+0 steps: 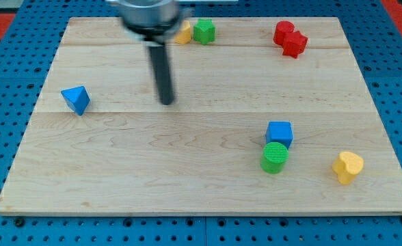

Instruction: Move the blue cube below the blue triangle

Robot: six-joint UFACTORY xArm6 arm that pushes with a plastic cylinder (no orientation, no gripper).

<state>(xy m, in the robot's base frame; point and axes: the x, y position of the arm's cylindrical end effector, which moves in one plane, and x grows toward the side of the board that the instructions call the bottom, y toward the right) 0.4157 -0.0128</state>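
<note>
The blue cube point(279, 132) sits at the view's lower right on the wooden board, touching a green cylinder point(275, 157) just below it. The blue triangle point(76, 99) lies at the view's left edge of the board. My tip point(167, 102) rests on the board near the middle, well to the right of the blue triangle and far up-left of the blue cube, touching no block. The rod is blurred.
A yellow block point(183, 32) and a green block point(204, 31) sit together at the view's top, partly behind the rod's mount. Two red blocks point(290, 38) sit at the top right. A yellow heart-like block point(348, 167) lies at the lower right. The board point(119, 184) ends at blue pegboard.
</note>
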